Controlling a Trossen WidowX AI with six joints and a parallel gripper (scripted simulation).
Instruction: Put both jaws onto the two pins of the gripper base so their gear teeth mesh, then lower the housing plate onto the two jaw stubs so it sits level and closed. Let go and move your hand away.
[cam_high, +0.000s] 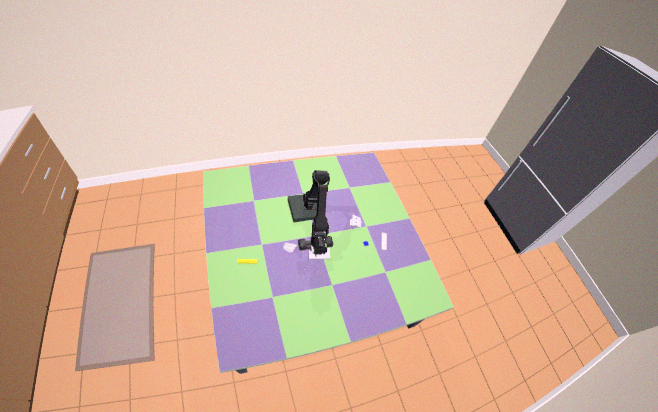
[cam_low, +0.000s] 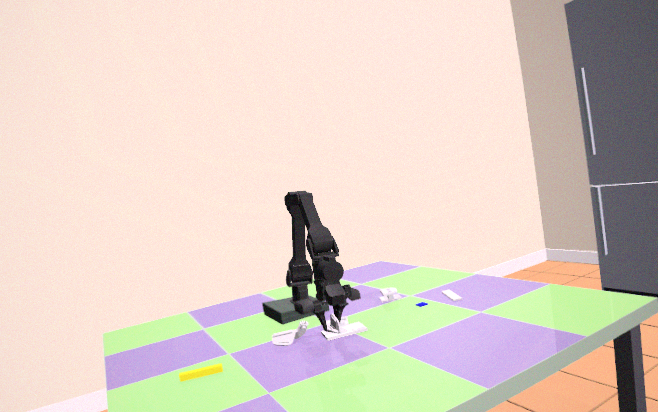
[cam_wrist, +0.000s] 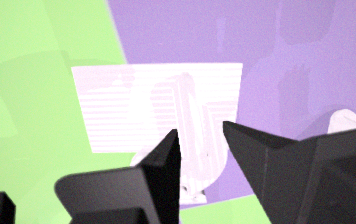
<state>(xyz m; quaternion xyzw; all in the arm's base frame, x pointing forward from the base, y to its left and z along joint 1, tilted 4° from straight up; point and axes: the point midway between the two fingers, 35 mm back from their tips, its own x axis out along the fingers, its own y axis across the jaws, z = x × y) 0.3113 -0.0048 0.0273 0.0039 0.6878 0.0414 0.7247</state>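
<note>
The white gripper base (cam_high: 320, 256) (cam_low: 358, 328) (cam_wrist: 112, 110) lies flat under my hand. My gripper (cam_low: 333, 325) (cam_wrist: 200, 130) points down and is shut on a white jaw (cam_wrist: 188, 115), low over the base. In the wrist view the jaw's rounded end overhangs the base's near edge. Whether it sits on a pin cannot be told; the pins are hidden. The other white jaw (cam_high: 289, 247) (cam_low: 284, 339) (cam_wrist: 343, 120) lies on the table beside the base. A small white part (cam_high: 355, 221) (cam_low: 389, 295), seemingly the housing plate, lies apart on the opposite side.
A yellow bar (cam_high: 247, 261) (cam_low: 201, 372) lies beyond the loose jaw. A small blue piece (cam_high: 366, 243) (cam_low: 421, 304) and a white bar (cam_high: 384, 241) (cam_low: 451, 295) lie on the opposite side. The dark arm base (cam_high: 299, 212) (cam_low: 282, 311) stands behind the hand.
</note>
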